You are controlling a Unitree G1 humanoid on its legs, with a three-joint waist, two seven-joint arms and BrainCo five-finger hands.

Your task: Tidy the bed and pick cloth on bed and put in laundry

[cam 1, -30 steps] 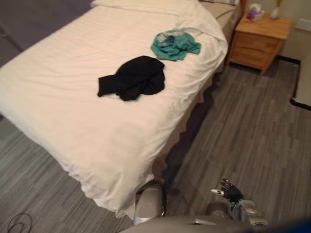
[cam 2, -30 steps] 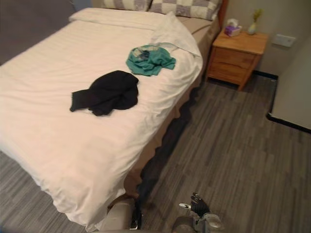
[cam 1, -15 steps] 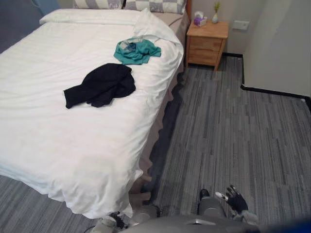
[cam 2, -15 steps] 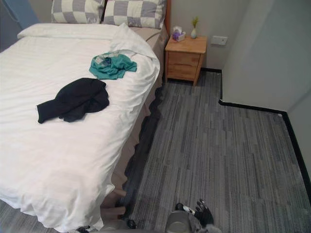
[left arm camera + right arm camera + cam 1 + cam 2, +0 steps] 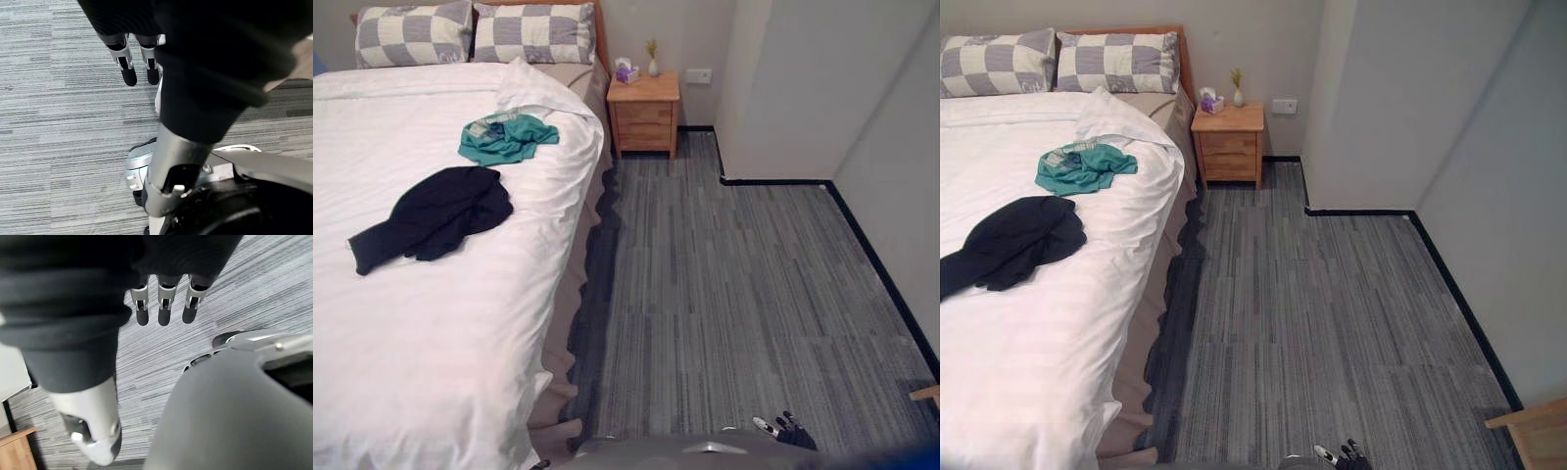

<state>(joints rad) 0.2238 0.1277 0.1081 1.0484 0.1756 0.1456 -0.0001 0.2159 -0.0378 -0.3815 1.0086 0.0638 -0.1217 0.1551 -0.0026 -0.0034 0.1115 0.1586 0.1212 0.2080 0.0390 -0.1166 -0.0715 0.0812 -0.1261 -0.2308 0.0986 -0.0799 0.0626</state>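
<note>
We stand on the grey floor (image 5: 724,294) with the bed (image 5: 460,323) off to our left and running away ahead; both pieces for the laundry lie on its white cover, well apart from either hand. The black cloth (image 5: 431,215) is the nearer one, bunched at mid-bed; its long axis runs on a slant, from a thin tail at the near left up to a fuller heap at the far right, and that heap is the end closest to the bed's open side. The teal cloth (image 5: 504,139) lies beyond it, near but not touching, crumpled just below a turned-back flap of the cover (image 5: 538,93) and short of the checked pillows (image 5: 533,32).

Our left hand (image 5: 128,66) hangs low over the floor, fingers straight and relaxed, carrying nothing; our right hand (image 5: 164,308) hangs the same way on the other side, fingers straight, likewise empty. Since the bed is on our left, we judge the left arm the nearer one for the black cloth; neither hand can reach until we step closer and lift an arm over the mattress edge.

As for containers, the wooden nightstand (image 5: 644,116) by the bed's head has its drawers closed; on top sit a tissue box (image 5: 626,73) with a tissue poking out and a small vase (image 5: 652,67) with a sprig; where the laundry goes we cannot tell from here.
</note>
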